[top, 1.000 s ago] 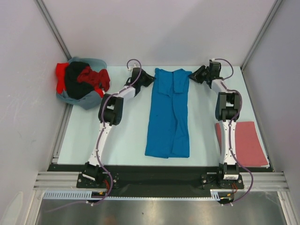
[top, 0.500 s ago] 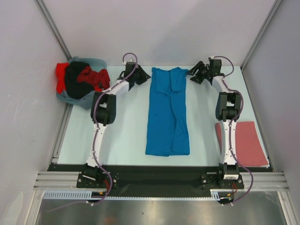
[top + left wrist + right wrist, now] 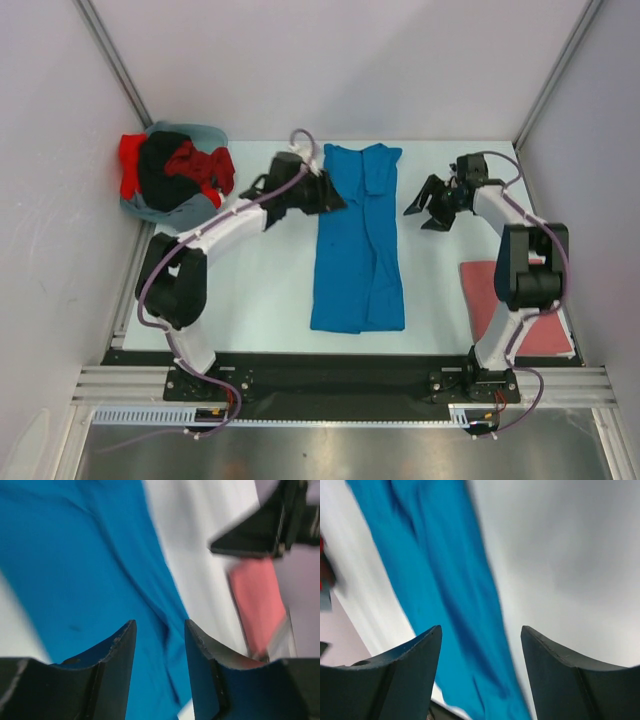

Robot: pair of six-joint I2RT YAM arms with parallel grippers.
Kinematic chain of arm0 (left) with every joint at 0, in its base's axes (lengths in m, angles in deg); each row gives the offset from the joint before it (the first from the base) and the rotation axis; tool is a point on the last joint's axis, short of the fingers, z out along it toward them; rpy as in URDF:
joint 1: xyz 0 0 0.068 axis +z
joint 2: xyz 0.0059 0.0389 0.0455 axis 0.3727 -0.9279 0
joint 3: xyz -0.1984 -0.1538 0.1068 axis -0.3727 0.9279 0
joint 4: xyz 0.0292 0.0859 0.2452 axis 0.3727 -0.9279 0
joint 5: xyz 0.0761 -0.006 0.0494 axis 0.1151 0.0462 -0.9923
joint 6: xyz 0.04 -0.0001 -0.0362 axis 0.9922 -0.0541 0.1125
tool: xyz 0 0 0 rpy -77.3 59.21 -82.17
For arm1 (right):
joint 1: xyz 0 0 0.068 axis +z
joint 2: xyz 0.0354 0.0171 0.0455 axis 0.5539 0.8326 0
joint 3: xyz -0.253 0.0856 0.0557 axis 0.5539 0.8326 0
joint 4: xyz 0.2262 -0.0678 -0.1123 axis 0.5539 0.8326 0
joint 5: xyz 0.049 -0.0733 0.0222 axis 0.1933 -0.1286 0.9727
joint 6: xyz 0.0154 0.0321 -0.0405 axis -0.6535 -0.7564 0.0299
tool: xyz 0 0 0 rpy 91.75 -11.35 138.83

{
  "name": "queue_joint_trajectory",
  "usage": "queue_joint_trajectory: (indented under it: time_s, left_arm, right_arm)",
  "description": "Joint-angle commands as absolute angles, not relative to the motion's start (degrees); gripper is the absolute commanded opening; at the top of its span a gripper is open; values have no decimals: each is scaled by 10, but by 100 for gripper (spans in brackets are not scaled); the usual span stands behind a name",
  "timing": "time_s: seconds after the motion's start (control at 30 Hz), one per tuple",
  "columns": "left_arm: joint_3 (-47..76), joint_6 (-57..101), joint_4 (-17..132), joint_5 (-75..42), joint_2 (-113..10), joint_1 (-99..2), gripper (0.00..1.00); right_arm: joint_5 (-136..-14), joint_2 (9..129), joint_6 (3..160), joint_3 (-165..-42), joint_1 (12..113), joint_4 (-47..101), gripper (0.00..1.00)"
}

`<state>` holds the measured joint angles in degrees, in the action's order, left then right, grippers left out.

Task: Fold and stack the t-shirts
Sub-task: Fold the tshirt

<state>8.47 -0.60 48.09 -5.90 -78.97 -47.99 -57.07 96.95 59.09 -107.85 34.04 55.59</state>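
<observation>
Blue t-shirt (image 3: 358, 250) lies flat mid-table (image 3: 260, 290), folded lengthwise into a long narrow strip with the collar end at the far side. A sleeve panel is folded in at the top and a crease runs down the middle.

Left gripper (image 3: 333, 203) is over the shirt's left edge near the far end, arm reaching in from the left. The jaws are parted by a narrow gap with nothing between them. In the wrist view blue cloth shows through the gap between the fingers (image 3: 117, 655). The frame is blurred, but they are well above the cloth, not touching it.

Right gripper (image 3: 422, 215) hangs over bare table just right of the shirt, apart from it. The jaws are spread wide and hold nothing. In its wrist view the fingers (image 3: 415, 660) frame the shirt's edge and pale tabletop.

Pinkish-red t-shirt (image 3: 540, 300) lies folded flat at the near right, partly behind the right arm.

Unfolded pile in the far-left corner: black t-shirt (image 3: 160, 175) and bright red t-shirt (image 3: 203, 165) in a grey-blue basket. More red cloth shows at the pile's left side.
</observation>
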Motion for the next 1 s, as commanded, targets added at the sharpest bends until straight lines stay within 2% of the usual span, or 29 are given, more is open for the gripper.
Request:
queue_joint_trajectory:
  time_s: [0.0,0.17,0.3,0.5,0.67,0.8,0.97]
  left_arm:
    - [138,61,472,43,-766,-563,49]
    - [218,82,468,72,-742,-652,49]
    - [258,68,471,79,-729,-679,42]
    - [306,28,502,126,-741,-702,43]
    - [307,13,530,145,-782,-707,42]
    - [290,4,542,132,-801,-711,37]
    - [264,-23,553,136,-834,-718,41]
  right_arm:
    - [-567,857,609,-995,370,580,71]
    - [-558,706,614,-855,402,593,72]
    - [-548,635,604,-773,402,595,72]
    - [-545,557,583,-682,403,582,72]
    - [-545,535,582,-662,403,586,72]
    - [-546,523,585,-660,403,590,72]
    - [-544,512,587,-657,404,594,73]
